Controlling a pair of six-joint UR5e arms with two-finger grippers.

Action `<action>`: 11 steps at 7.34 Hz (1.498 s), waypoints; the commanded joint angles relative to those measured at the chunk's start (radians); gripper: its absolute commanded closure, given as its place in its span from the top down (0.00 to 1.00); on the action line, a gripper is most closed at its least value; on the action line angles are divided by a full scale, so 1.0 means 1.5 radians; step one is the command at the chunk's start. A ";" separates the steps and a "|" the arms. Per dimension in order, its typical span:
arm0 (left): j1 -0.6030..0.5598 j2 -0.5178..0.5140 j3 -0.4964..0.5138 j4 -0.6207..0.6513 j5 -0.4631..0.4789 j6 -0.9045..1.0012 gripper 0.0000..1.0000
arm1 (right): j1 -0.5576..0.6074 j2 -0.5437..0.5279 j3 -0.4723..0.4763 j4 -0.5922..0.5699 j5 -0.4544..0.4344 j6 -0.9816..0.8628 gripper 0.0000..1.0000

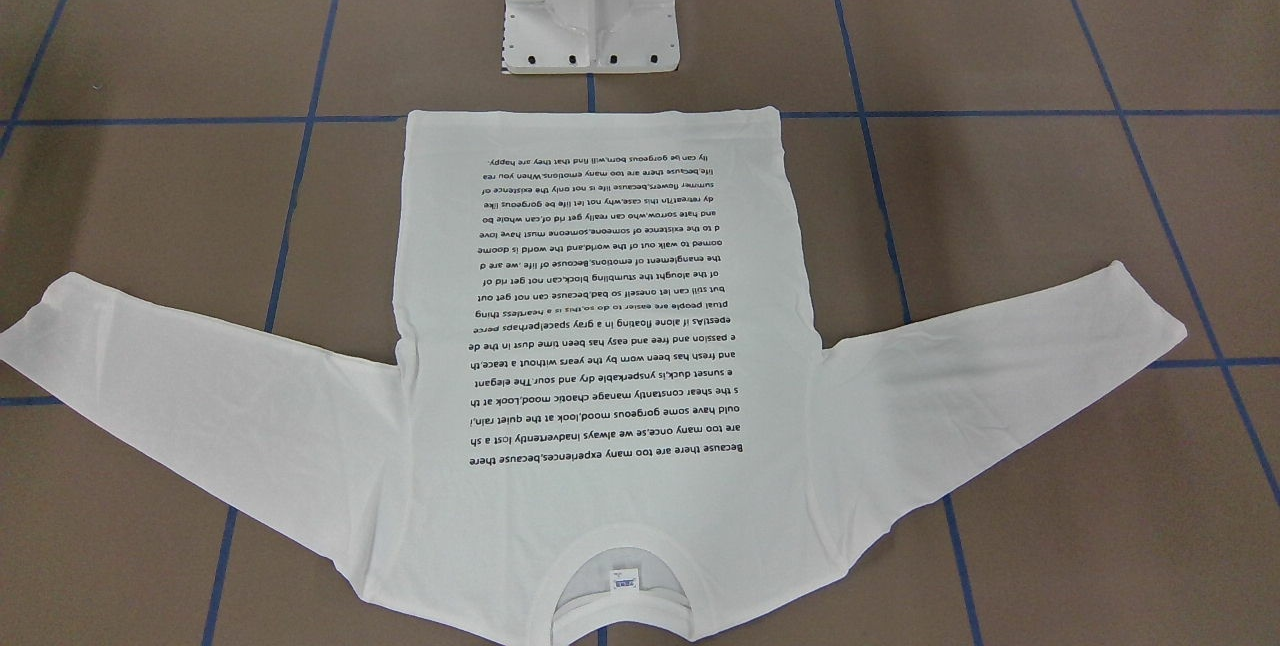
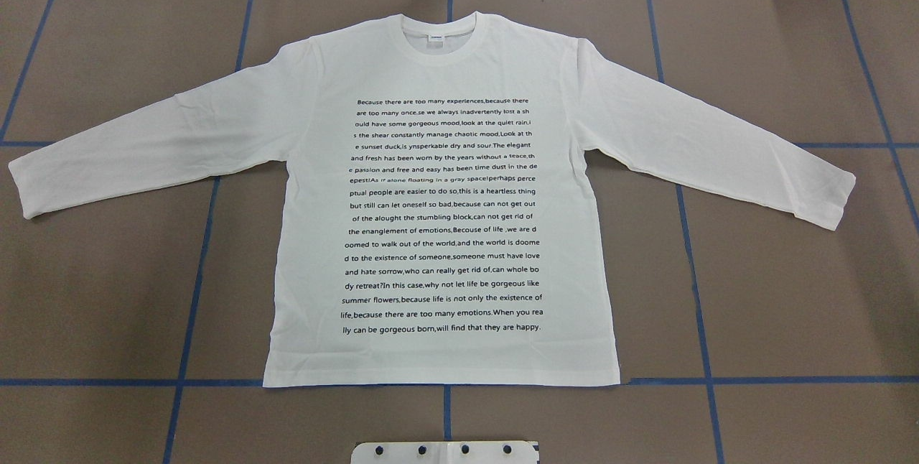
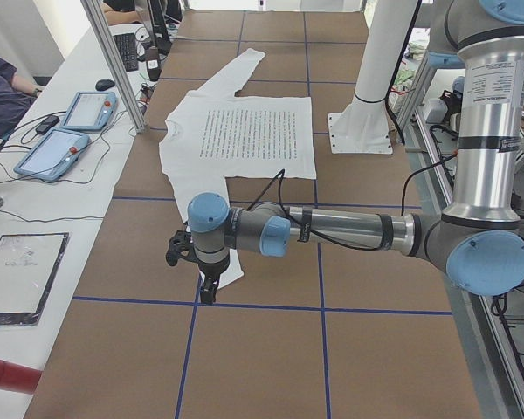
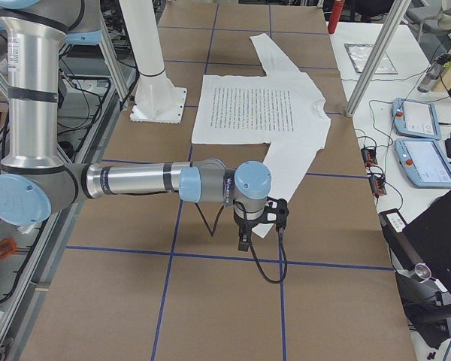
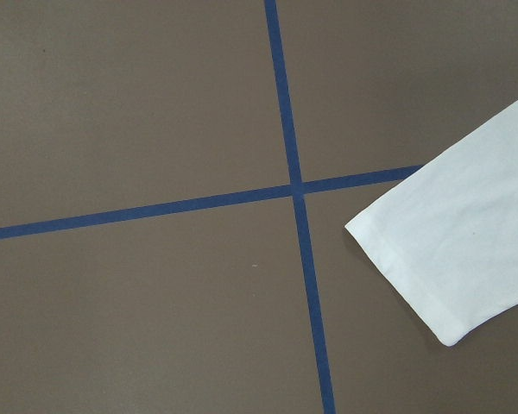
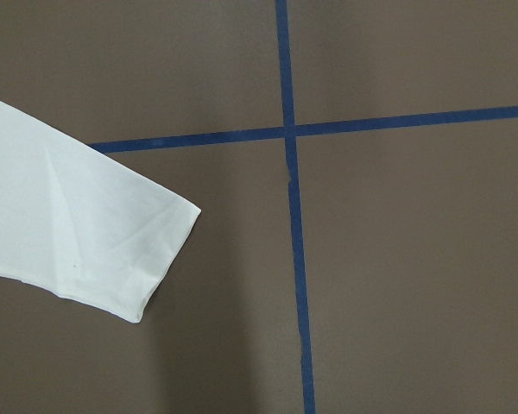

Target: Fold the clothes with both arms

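The white long-sleeved T-shirt (image 2: 441, 198) lies flat and face up on the brown table, text block showing, both sleeves spread out; it also shows in the front-facing view (image 1: 600, 326). Its collar (image 2: 439, 29) points away from the robot. My left gripper (image 3: 208, 293) hangs above the table by the left sleeve's end; that cuff (image 5: 414, 259) shows in the left wrist view. My right gripper (image 4: 243, 242) hangs by the right sleeve's end; that cuff (image 6: 155, 259) shows in the right wrist view. I cannot tell whether either gripper is open or shut.
The white pedestal base (image 1: 590, 16) stands at the shirt's hem side. Blue tape lines (image 2: 194, 284) grid the table. A side bench holds teach pendants (image 3: 70, 131), also in the right exterior view (image 4: 421, 143), and a red cylinder (image 3: 9, 374).
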 commanded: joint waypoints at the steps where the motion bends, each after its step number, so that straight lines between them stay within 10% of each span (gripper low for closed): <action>1: 0.000 -0.010 0.002 -0.013 0.000 -0.007 1.00 | -0.001 0.004 0.012 0.001 0.004 0.002 1.00; 5: 0.008 -0.034 0.015 -0.069 -0.106 -0.015 1.00 | -0.056 0.072 -0.032 0.016 0.029 0.012 1.00; 8: 0.009 -0.037 0.041 -0.111 -0.104 -0.043 1.00 | -0.166 0.064 -0.157 0.338 -0.026 0.187 1.00; 11: 0.009 -0.034 0.040 -0.117 -0.104 -0.043 1.00 | -0.265 0.071 -0.197 0.445 -0.088 0.316 1.00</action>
